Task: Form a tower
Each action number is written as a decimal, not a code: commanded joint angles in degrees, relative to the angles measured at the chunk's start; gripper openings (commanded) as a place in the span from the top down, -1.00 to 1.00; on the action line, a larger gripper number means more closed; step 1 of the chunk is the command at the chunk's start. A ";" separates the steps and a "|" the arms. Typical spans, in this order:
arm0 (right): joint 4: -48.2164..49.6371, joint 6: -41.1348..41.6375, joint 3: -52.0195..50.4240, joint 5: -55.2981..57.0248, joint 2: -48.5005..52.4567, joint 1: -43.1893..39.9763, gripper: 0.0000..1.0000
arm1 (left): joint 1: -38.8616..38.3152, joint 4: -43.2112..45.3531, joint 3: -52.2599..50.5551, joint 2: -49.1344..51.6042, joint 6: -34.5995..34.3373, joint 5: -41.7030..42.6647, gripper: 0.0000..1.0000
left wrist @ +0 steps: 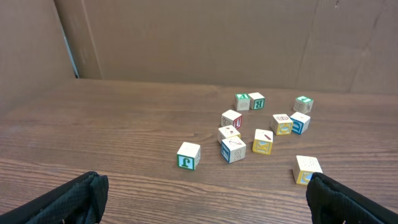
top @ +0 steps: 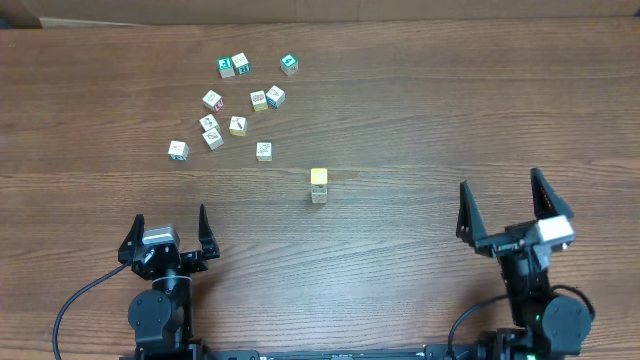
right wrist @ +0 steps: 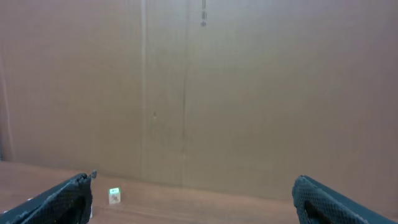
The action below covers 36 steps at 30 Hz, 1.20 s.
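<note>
The tower stands near the middle of the table, a narrow stack with a yellow cube on top and a pale cube face showing below it. From above I cannot tell how many cubes it holds. My left gripper rests open at the front left, well short of the stack, and nothing lies between its fingers. At the front right my right gripper is open and empty too, with its fingers spread wide. Neither wrist view shows the tower.
Several loose cubes lie scattered at the back left, among them green-faced ones and one nearest the tower. The left wrist view shows that cluster ahead. A brown cardboard wall stands behind the table.
</note>
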 commanded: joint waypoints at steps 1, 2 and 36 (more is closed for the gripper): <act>4.26 -0.39 -4.63 0.42 -3.52 -0.28 -1.00 | -0.11 0.11 -0.20 -0.59 1.29 0.07 -0.99; 6.82 -0.20 -6.38 0.39 -4.39 -0.28 -1.00 | -0.11 0.11 -0.20 -0.59 1.29 0.07 -1.00; -22.97 0.17 -7.08 0.63 -10.99 0.15 -1.00 | -0.11 0.11 -0.20 -0.59 1.29 0.07 -0.99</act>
